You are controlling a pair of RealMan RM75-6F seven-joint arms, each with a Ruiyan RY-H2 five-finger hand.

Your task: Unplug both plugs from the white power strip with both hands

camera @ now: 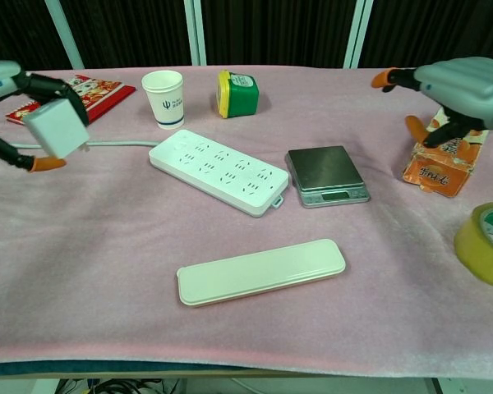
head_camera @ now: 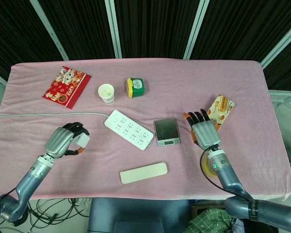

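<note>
A pink cloth is covering the tabletop point(head_camera: 136, 87) in front of dark curtains. The white power strip point(camera: 218, 171) is lying near the middle, beside a small scale point(camera: 325, 174), and no plug is being seen in its sockets. A white plug point(camera: 55, 128) is being held by the left hand point(head_camera: 63, 141), lifted off to the left, well apart from the strip. The right hand point(head_camera: 203, 131) is being held with fingers spread and nothing in it, over the snack box point(camera: 444, 156). The plug is being judged light, rigid and smooth-sided, best pinched across its flat faces; the strip is being judged stiff and apt to slide on the cloth. The second plug cannot be found.
</note>
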